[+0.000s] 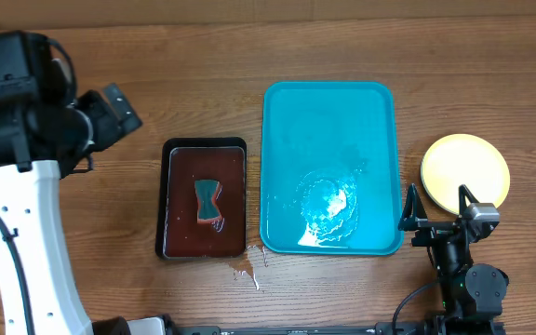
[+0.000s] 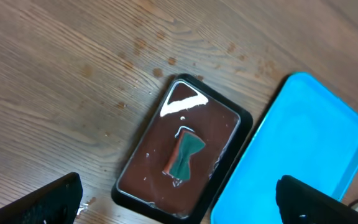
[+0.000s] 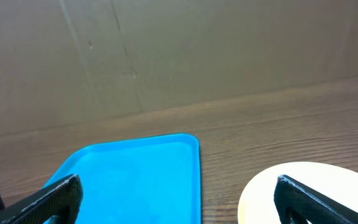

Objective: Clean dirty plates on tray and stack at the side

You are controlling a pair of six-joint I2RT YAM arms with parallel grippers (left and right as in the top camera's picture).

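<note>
One plate [image 1: 464, 171] showing, right of wet tray [image 1: 328, 121]

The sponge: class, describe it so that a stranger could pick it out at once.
Find the big turquoise tray. Just left of it lies a smaller dark brown tray. The sponge lies in it: teal, waisted like a bow tie, the only object there.

Sponge [image 2: 184, 157] lies in brown tray [image 2: 215, 127] beside blue tray [image 2: 303, 143].
</note>
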